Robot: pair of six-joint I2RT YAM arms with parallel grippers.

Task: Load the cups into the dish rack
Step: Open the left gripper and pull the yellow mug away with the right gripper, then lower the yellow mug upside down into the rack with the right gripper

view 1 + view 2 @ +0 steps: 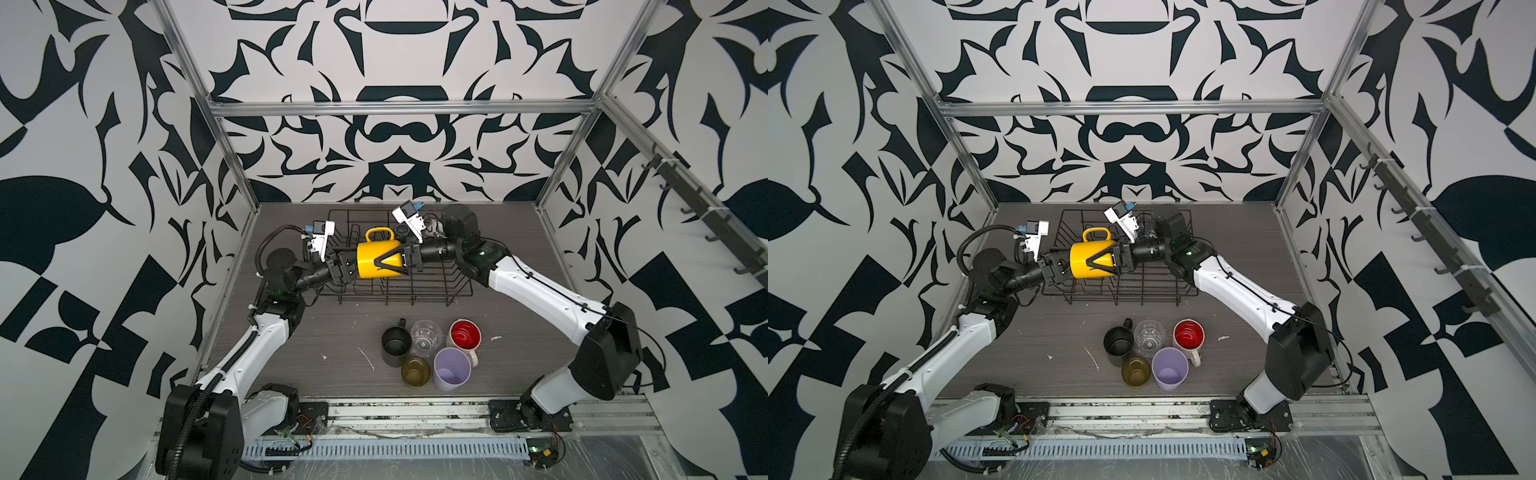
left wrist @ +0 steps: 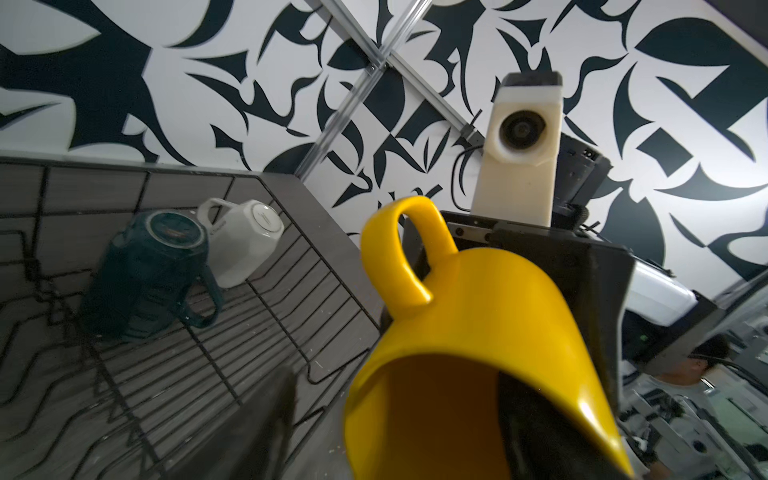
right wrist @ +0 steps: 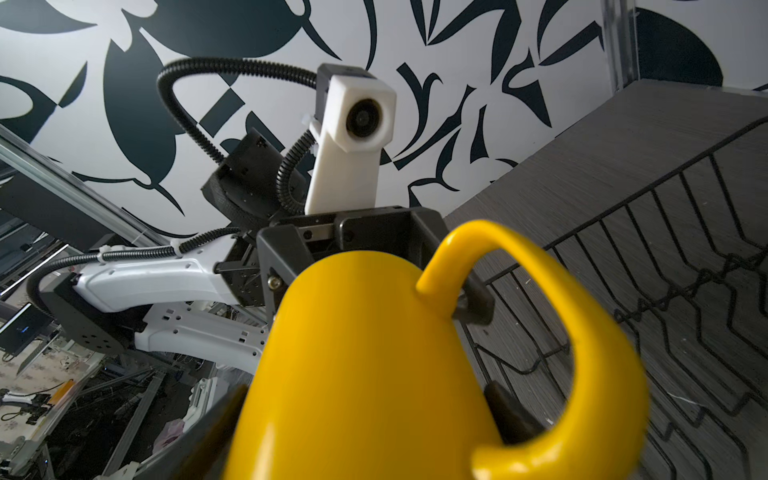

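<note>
Evidently the glossy yellow ceramic mug (image 1: 368,254) hangs sideways over the black wire dish rack (image 1: 440,286), its body clamped by the right gripper (image 1: 380,264), the left gripper (image 1: 348,270) open at its rim. Probably stiff, slick, breakable: hold the barrel.

Over the rack (image 1: 436,283) the right gripper (image 1: 378,263) clasps a yellow mug (image 1: 368,250) sideways; 5 cups (image 1: 427,338) stand nearer.

The left arm (image 1: 266,336) and right arm (image 1: 540,286) have white shells with small dark screws and black joint housings. Behind the black fingers (image 3: 476,301) sits a white camera block (image 3: 353,137) with a round black lens. Ribbed black conduit (image 3: 232,63) runs rearward from the left fingers; a thin black cable (image 1: 559,292) from the right.
</note>
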